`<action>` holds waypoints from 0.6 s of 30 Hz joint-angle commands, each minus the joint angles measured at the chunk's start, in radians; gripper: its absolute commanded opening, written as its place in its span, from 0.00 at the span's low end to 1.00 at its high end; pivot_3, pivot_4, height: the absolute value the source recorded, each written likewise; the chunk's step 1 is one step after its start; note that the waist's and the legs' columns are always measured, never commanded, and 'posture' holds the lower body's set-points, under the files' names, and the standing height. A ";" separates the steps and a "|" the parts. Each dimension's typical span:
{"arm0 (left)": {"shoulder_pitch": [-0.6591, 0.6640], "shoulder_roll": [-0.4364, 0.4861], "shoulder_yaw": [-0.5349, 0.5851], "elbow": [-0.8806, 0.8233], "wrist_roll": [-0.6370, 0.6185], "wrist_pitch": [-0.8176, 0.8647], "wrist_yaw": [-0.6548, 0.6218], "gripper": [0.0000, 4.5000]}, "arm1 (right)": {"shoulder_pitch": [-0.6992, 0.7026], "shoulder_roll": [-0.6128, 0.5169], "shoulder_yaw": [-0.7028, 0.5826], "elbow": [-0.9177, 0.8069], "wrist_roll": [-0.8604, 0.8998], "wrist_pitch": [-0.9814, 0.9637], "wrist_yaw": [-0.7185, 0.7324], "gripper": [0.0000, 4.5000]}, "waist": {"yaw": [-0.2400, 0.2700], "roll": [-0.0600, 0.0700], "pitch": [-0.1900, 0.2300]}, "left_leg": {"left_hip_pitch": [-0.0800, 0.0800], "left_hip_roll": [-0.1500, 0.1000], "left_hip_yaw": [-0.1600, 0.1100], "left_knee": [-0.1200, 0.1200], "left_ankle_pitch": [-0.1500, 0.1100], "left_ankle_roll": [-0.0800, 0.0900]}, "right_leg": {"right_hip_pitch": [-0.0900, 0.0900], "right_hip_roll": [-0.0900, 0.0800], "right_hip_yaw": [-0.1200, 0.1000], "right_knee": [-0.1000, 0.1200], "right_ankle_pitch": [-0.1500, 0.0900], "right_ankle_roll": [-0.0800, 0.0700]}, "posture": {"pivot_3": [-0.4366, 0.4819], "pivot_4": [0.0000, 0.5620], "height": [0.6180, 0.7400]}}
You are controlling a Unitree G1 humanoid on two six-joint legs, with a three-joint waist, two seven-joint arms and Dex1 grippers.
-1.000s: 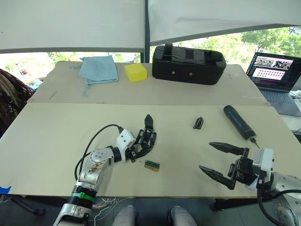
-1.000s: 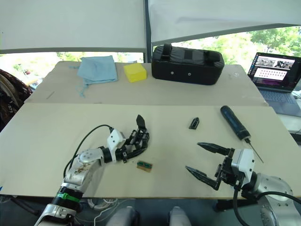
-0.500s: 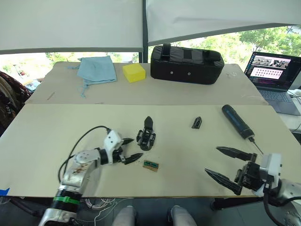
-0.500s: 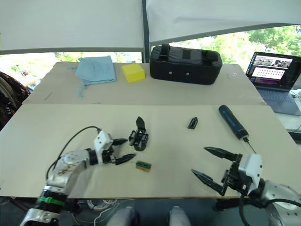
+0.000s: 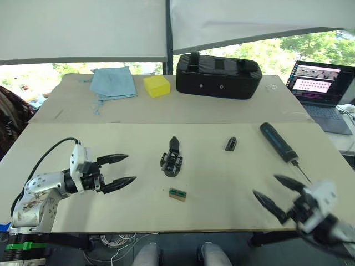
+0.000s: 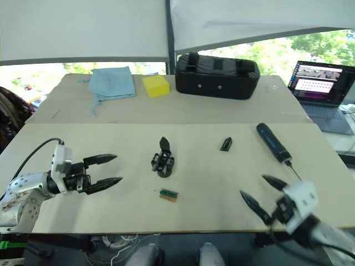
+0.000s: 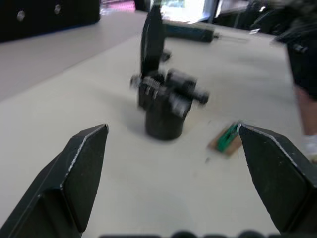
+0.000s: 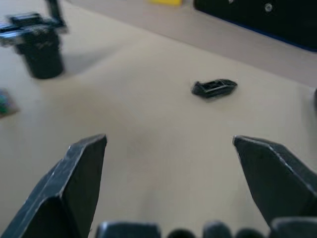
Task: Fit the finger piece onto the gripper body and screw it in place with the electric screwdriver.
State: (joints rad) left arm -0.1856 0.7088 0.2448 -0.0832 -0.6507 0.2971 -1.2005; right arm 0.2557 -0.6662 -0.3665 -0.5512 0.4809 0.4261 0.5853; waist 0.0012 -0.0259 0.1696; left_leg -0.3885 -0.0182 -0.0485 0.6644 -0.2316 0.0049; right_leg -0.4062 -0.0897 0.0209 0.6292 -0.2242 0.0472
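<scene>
We read no writing; our left gripper (image 5: 118, 169) and right gripper (image 5: 278, 193) gape empty, gripper body (image 5: 172, 160) at twelve o'clock.

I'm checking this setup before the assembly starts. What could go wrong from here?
The finger piece is small and lies flat, so the open right gripper may nudge it away. The gripper body stands freely and could tip. The electric screwdriver might roll.

I'm seeing bare surface (image 5: 138, 149) lying between my left gripper (image 5: 122, 169) and the gripper body (image 5: 172, 160), with the small green block (image 5: 178, 194) sitting just nearer me. My right gripper (image 5: 280, 194) is facing open surface toward the finger piece (image 5: 231, 144); the electric screwdriver (image 5: 279, 142) is lying off to its right.
</scene>
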 commanded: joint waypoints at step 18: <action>-0.008 -0.072 0.006 -0.160 -0.082 0.110 0.181 0.98 | -1.246 0.311 0.010 0.838 -0.120 1.100 -0.596 1.00 | -0.015 0.001 0.001 | -0.006 -0.004 0.000 -0.001 0.000 0.000 | -0.007 0.002 -0.001 0.001 0.003 -0.004 | 0.48 0.27 1.00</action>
State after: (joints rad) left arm -0.1951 0.6381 0.2470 -0.2042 -0.7267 0.4166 -1.0284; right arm -0.9526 -0.3585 -0.3141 0.2403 0.3937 1.5684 0.0174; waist -0.0142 -0.0252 0.1705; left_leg -0.3954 -0.0220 -0.0483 0.6634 -0.2315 0.0053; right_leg -0.4138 -0.0883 0.0201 0.6311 -0.2214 0.0435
